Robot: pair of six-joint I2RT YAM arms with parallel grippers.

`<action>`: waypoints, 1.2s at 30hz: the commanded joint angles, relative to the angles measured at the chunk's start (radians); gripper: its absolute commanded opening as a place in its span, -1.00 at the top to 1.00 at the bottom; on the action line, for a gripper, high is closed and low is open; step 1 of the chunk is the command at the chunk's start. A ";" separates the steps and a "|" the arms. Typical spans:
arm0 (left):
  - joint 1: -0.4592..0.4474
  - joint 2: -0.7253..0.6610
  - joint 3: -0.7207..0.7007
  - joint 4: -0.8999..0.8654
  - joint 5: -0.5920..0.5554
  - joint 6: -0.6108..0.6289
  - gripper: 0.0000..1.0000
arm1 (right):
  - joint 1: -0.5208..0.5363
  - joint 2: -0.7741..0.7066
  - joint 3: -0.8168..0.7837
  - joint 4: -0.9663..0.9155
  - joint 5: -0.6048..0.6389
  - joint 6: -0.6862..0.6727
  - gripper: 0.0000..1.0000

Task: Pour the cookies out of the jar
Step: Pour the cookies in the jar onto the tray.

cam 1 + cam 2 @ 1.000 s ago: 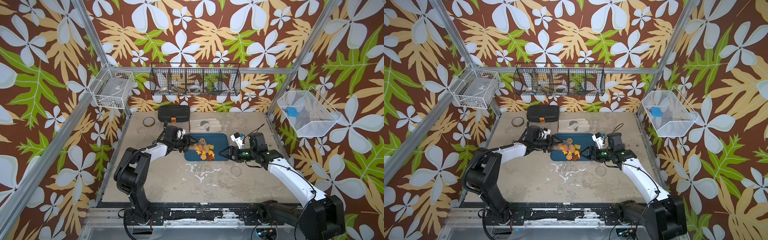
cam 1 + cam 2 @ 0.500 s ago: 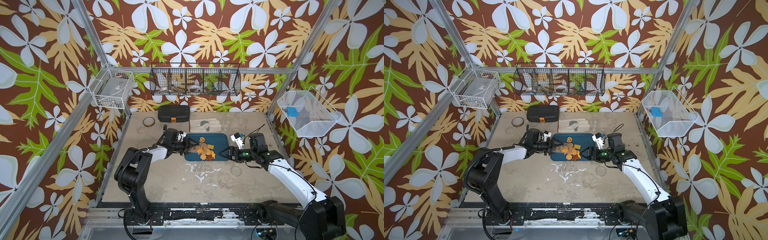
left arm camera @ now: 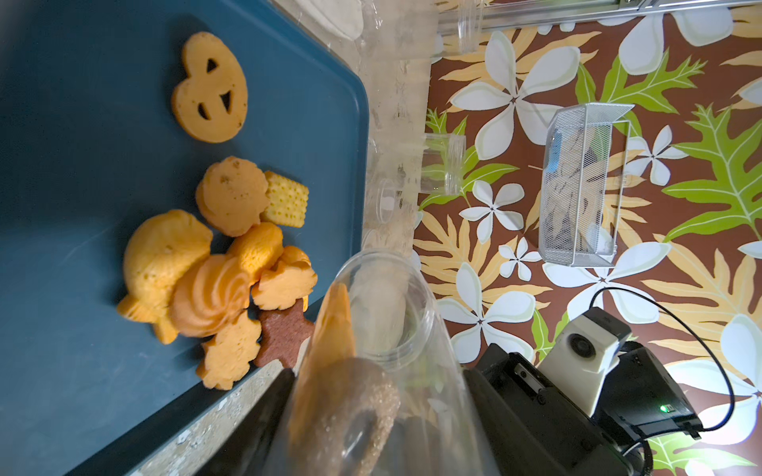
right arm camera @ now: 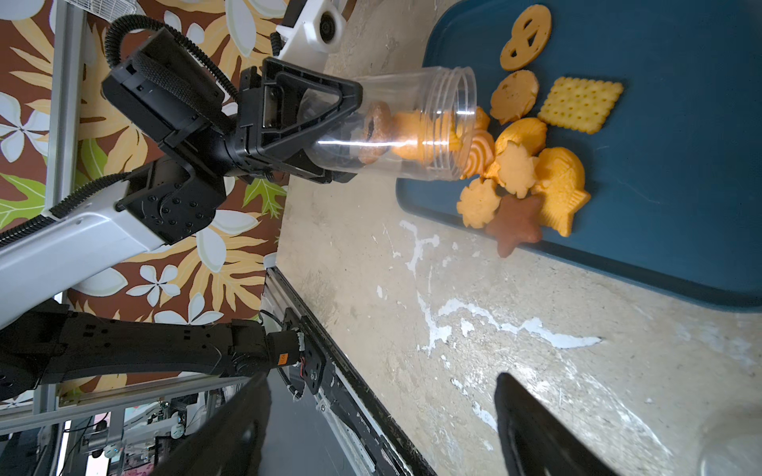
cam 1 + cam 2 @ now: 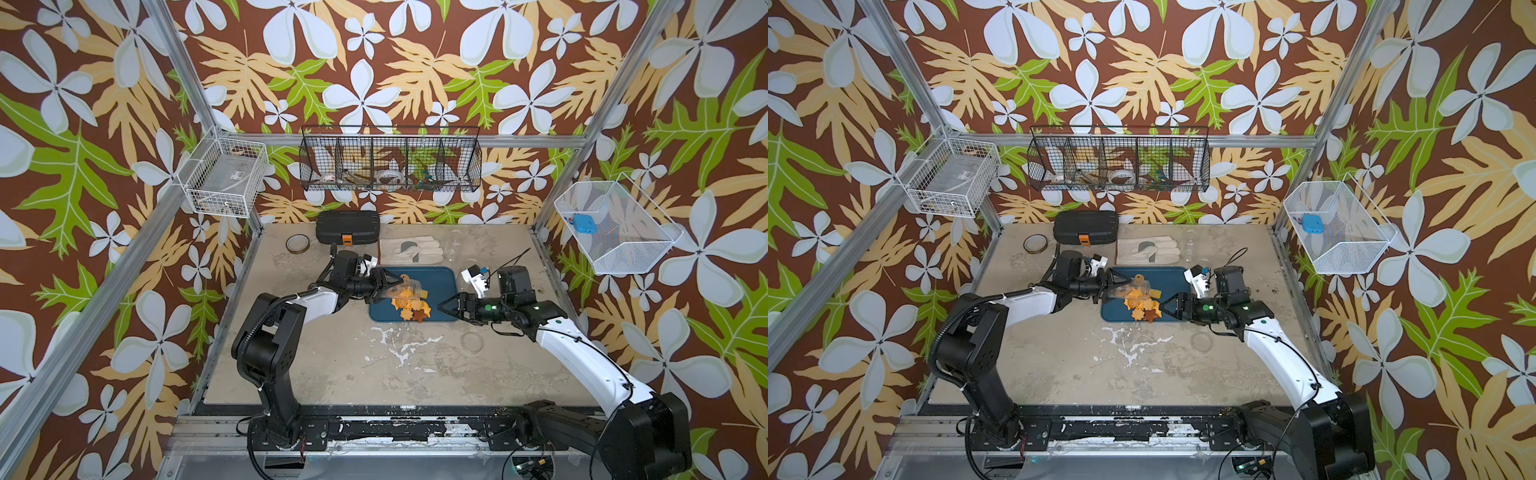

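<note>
Right wrist view: most cookies [image 4: 532, 173] heaped on tray [image 4: 680, 165]
Jar [image 4: 396, 123]: on its side, mouth over tray edge, a few cookies inside
Left end effector [image 4: 350, 134]: clamped on jar
Right end effector [image 4: 379, 416]: spread, empty
Progress: mostly poured, I judge

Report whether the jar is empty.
Not empty: the tipped jar holds a sugared ring cookie and an orange one; other cookies lie on the blue tray.

Both top views look steeply down from high over the counter [image 5: 332, 365], well back from the tray [image 5: 440, 277]. Each wrist camera sits close beside the tray (at opposite ends), facing across it; all four share it.
</note>
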 commanded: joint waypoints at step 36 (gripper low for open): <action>-0.075 0.068 0.202 -0.297 0.000 0.197 0.01 | 0.000 -0.031 -0.010 0.004 0.002 0.000 -0.70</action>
